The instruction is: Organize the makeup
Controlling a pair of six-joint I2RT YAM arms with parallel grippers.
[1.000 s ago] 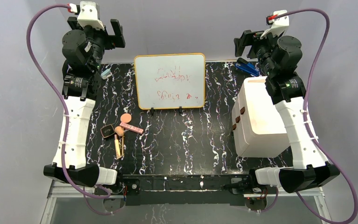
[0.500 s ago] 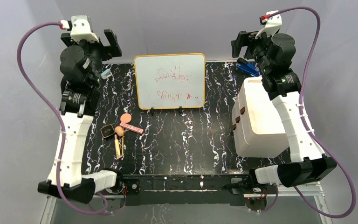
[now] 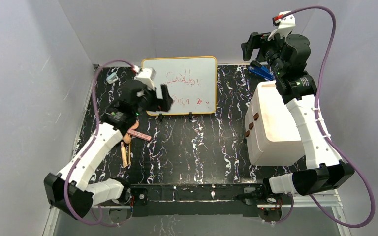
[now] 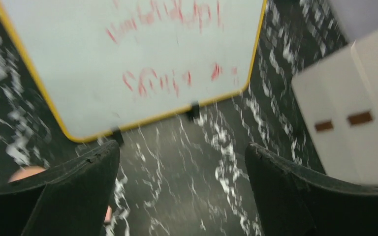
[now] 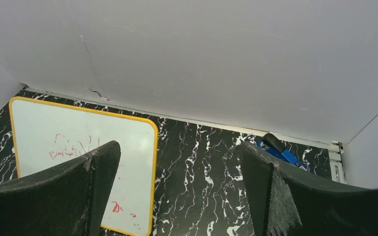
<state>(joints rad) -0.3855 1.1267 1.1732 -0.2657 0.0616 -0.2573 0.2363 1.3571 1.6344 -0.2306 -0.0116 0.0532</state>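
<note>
Left gripper [image 3: 164,97], jaws apart, empty: we risk toppling the whiteboard [image 3: 179,73] close by. Right gripper [image 3: 252,45]: apart, empty.

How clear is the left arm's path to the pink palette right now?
Probably yes. The left gripper hangs open near the whiteboard, just beyond the pink palette; nothing stands between them, though it would need to draw back.

On the worktop [image 3: 202,142] I count one whiteboard [image 3: 179,84] upper centre, one white box [image 3: 273,125] right, one blue object [image 3: 262,72] upper right, one pale-blue object [image 3: 111,77] upper left, one pink palette [image 3: 140,135] and one tan-handled brush [image 3: 124,155] lower left.
</note>
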